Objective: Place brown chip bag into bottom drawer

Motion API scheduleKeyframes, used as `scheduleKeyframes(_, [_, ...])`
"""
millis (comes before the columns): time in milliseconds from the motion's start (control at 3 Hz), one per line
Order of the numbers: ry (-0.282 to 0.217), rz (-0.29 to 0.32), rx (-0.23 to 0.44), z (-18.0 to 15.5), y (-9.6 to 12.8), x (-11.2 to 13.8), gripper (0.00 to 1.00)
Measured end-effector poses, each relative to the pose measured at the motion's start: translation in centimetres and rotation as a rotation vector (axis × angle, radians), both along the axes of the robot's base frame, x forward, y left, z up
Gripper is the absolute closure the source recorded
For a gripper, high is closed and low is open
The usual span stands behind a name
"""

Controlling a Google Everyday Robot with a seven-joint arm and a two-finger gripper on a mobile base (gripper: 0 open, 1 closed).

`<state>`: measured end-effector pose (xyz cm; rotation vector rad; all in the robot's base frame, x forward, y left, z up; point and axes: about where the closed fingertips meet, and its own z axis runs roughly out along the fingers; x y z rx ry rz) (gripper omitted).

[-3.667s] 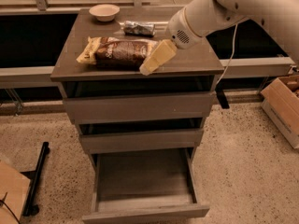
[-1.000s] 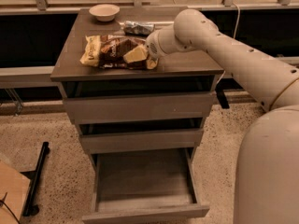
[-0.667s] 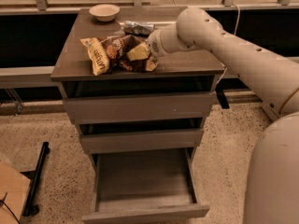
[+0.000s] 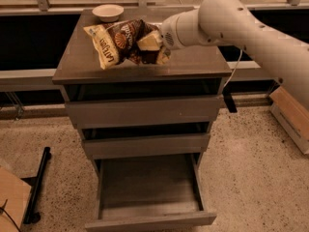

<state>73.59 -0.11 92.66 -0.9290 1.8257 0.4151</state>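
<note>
Claw (image 4: 153,47) clamped on right end of brown chip bag (image 4: 115,41), bag crumpled over cabinet surface (image 4: 193,64). Bottom drawer (image 4: 149,220) stands open.

1 pale bowl (image 4: 107,12) at the cabinet top's (image 4: 193,62) rear, behind the claw (image 4: 155,47); black bar (image 4: 37,185) on speckled floor (image 4: 251,168)

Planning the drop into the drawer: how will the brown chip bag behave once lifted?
Probably floppy: the brown chip bag crumples where the end effector, above the cabinet top, pinches it. Likely light for its puffy size; the free end may droop.
</note>
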Motion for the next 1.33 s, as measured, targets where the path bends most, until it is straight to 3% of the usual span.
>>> scheduleKeyframes(333, [0.0,-0.002,-0.035,2.0,-0.7,-3.2,1.0])
scheduleKeyframes(667, [0.047,-0.01,-0.047,2.3,-1.2,-7.4,1.0])
scheduleKeyframes(1000, [0.157,0.001,-0.045,-0.1,-0.9,-12.2,1.0])
scheduleKeyframes(1333, [0.345,0.01,-0.04,-7.2,0.2,-16.9,1.0])
